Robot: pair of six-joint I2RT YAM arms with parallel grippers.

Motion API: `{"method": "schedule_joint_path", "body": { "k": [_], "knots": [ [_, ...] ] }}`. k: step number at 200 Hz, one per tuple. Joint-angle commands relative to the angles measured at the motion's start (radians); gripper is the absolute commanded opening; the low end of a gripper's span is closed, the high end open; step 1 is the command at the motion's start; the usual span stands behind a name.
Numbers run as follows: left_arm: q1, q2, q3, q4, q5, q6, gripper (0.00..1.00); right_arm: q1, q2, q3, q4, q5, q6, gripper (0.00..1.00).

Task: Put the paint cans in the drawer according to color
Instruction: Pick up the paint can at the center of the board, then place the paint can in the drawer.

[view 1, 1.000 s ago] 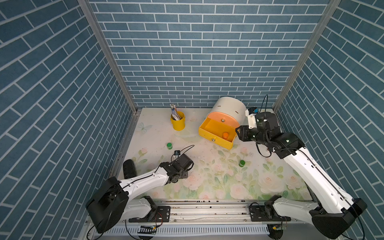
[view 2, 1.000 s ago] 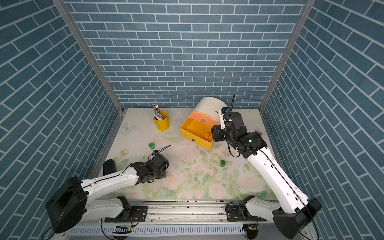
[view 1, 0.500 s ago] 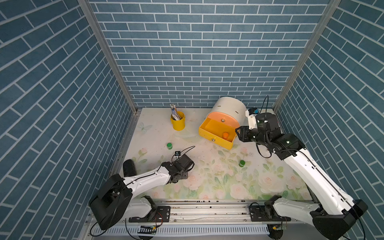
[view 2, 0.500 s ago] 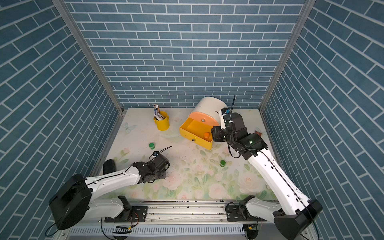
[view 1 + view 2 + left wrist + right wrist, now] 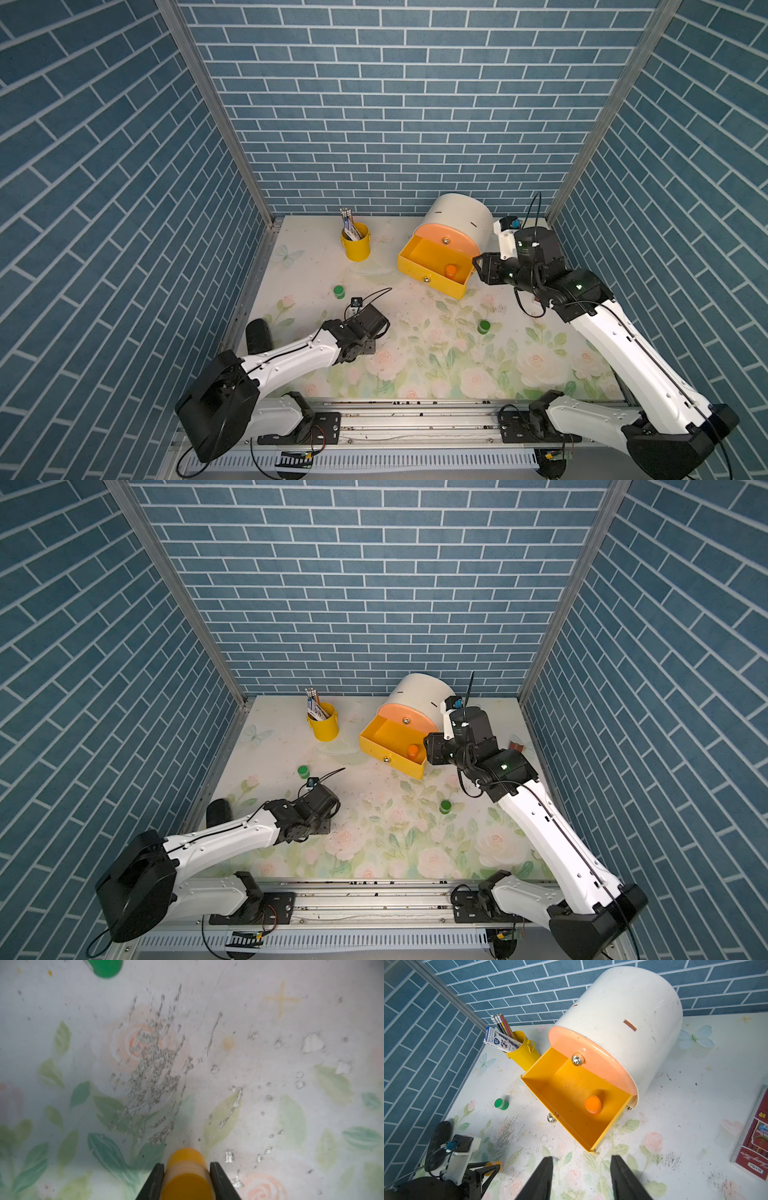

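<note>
Open yellow drawer (image 5: 566,1088) holds 1 upright orange can (image 5: 593,1104) (2nd orange can (image 5: 187,1174) is in the left hand); 2 green cans (image 5: 339,291) (image 5: 483,326) outside.

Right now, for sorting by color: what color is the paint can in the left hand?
Yellowish orange; the paint can shows best in the left wrist view.

Orange paint can (image 5: 593,1104) in open yellow drawer (image 5: 556,1084) — green can (image 5: 501,1103) outside

You can read "2B" on the pencil box (image 5: 500,1040) in the cup (image 5: 522,1051). On the red box (image 5: 752,1142), you can make out "Chung Hwa" and "6151", upside down in the right wrist view.
</note>
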Motion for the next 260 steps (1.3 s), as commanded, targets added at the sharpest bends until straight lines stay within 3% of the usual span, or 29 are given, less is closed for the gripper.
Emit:
{"method": "schedule_joint_path", "body": {
  "k": [1,84,137,181,260],
  "knots": [
    [0.004,-0.025,0.116,-0.095,-0.063,0.056,0.29,-0.005,-0.024,-0.012,0.015,-0.012,0.006,0.49],
    [0.004,0.053,0.608,-0.308,-0.121,0.208,0.28,-0.012,-0.061,-0.016,0.001,-0.010,0.005,0.49],
    [0.001,0.247,0.882,-0.318,-0.062,0.285,0.22,-0.014,-0.080,-0.017,-0.025,0.004,0.012,0.49],
    [-0.009,0.404,1.047,-0.300,-0.033,0.309,0.22,-0.015,-0.090,-0.038,-0.025,-0.004,0.008,0.50],
    [-0.009,0.744,1.449,-0.429,0.006,0.378,0.21,-0.018,-0.134,-0.071,-0.033,0.004,0.009,0.50]
  ]
}}
